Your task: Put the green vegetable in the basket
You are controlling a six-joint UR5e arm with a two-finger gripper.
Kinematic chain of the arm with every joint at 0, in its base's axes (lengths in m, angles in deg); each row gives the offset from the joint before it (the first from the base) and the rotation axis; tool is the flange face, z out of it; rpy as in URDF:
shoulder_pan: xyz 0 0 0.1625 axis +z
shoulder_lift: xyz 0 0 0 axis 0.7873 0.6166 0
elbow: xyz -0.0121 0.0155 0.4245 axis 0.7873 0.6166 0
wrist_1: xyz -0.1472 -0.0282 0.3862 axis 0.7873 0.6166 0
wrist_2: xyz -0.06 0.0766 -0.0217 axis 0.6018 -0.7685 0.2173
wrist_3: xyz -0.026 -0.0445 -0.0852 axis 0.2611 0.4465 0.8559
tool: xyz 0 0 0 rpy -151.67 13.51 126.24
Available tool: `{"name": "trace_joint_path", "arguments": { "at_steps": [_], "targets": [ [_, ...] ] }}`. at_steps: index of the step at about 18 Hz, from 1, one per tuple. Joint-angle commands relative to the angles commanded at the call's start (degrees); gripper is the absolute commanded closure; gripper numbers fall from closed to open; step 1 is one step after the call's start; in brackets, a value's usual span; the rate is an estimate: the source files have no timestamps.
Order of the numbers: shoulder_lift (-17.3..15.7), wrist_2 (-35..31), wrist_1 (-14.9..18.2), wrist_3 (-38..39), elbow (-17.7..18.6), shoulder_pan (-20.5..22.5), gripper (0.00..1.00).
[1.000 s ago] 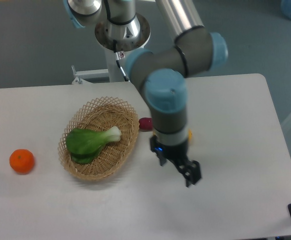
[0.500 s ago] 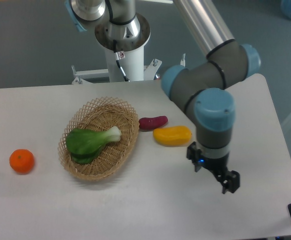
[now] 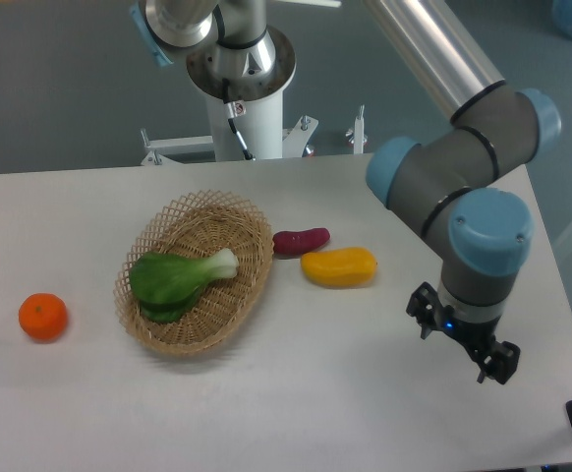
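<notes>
The green vegetable (image 3: 178, 278), a bok choy with bright leaves and a pale stalk, lies inside the basket (image 3: 229, 216), an oval tan wicker one left of the table's middle. Far off to the right, near the table's right front, my gripper (image 3: 466, 337) hangs below the arm's blue wrist. It holds nothing, and its fingers stand wide open.
An orange (image 3: 43, 317) sits at the left. A dark red oblong vegetable (image 3: 301, 240) and a yellow oblong vegetable (image 3: 339, 266) lie just right of the basket. The arm's base post (image 3: 242, 88) stands behind the table's far edge.
The arm has swung to the right, away from the basket, uncovering the red and yellow vegetables. The green vegetable has stayed in the basket.
</notes>
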Motion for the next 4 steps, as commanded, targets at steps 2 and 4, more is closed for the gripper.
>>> {"name": "trace_joint_path", "arguments": {
  "at_steps": [2,4],
  "targets": [
    [-0.1,0.0,-0.1,-0.4,0.3,0.0,0.0],
    [-0.1,0.0,-0.2,-1.0,0.4,0.0,0.0]
  ]
}}
